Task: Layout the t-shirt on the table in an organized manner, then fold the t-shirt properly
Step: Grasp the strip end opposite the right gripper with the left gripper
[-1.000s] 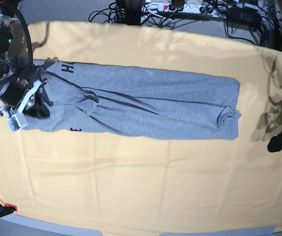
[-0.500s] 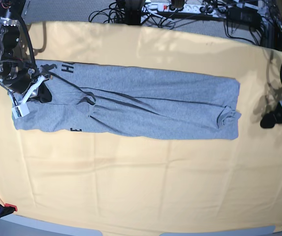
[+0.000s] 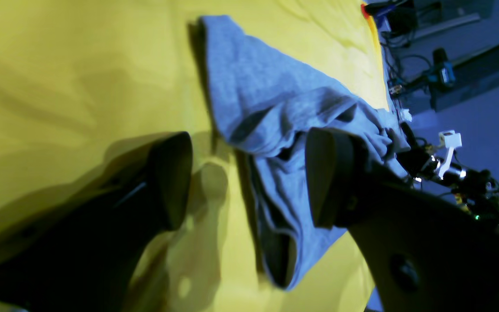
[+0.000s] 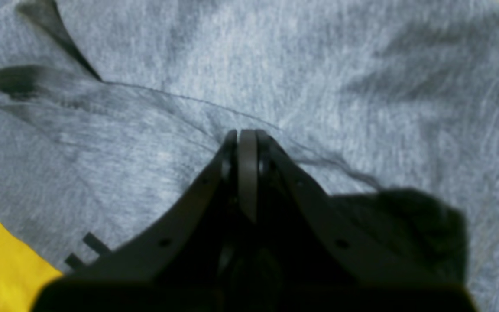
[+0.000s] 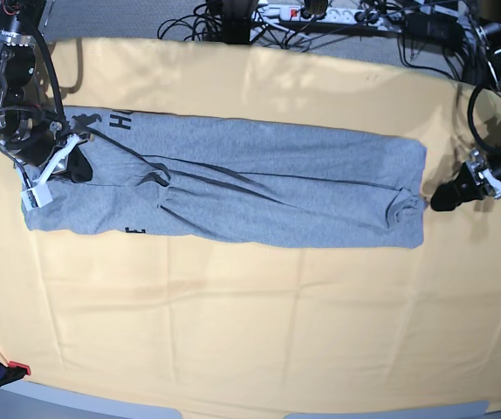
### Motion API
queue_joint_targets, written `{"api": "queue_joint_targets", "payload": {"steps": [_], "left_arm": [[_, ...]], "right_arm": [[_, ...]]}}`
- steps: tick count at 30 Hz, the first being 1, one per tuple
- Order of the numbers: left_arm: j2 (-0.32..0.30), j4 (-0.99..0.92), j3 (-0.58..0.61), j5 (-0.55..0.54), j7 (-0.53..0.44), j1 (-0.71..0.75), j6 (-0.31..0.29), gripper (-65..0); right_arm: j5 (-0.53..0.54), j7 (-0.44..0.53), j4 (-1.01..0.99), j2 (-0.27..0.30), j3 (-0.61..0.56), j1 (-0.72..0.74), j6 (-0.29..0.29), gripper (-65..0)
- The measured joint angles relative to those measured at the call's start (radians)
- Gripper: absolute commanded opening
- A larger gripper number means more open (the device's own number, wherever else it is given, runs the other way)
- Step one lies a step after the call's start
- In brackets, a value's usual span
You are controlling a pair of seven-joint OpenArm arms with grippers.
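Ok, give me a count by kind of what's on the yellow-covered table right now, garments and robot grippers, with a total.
Heather-grey cotton t-shirt with black lettering: 1
Black robot grippers: 2, the left gripper and the right gripper
Total: 3, all over the pale yellow-orange cloth-covered table

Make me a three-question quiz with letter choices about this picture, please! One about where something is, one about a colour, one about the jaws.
1. Where is the t-shirt?
A. Hanging off the table
B. Lying on the table
C. On the floor

2. What colour is the t-shirt?
A. Red
B. Green
C. Grey

3. How are the left gripper jaws?
A. Open
B. Shut on a cup
C. Shut on the t-shirt

Key:
1 B, the t-shirt lies in a long band on the yellow cloth.
2 C, grey fabric with black letters.
3 A, a wide gap shows between them.
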Motion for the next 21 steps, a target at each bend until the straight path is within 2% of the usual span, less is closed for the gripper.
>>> {"api": "queue_joint_targets", "payload": {"steps": [9, 14, 17, 21], "left_arm": [[0.055, 0.005, 0.162, -0.016, -0.022, -0.026, -0.005, -22.6], [0.098, 0.007, 0.243, -0.013, 0.037, -0.073, -0.005, -22.6], [0.135, 0.015, 0.253, 0.0, 0.042, -0.105, -0.005, -22.6], [0.14, 0.055, 0.259, 0.003, 0.058, -0.121, -0.002, -23.4]], "right_arm": [[0.0, -0.004, 0.0, 0.0, 0.0, 0.0, 0.0, -65.0], [0.0, -0.005, 0.0, 0.0, 0.0, 0.001, 0.0, -65.0], [-0.001, -0.008, 0.0, 0.0, 0.0, 0.003, 0.0, -65.0], [-0.001, -0.008, 0.0, 0.0, 0.0, 0.003, 0.0, -65.0]]}}
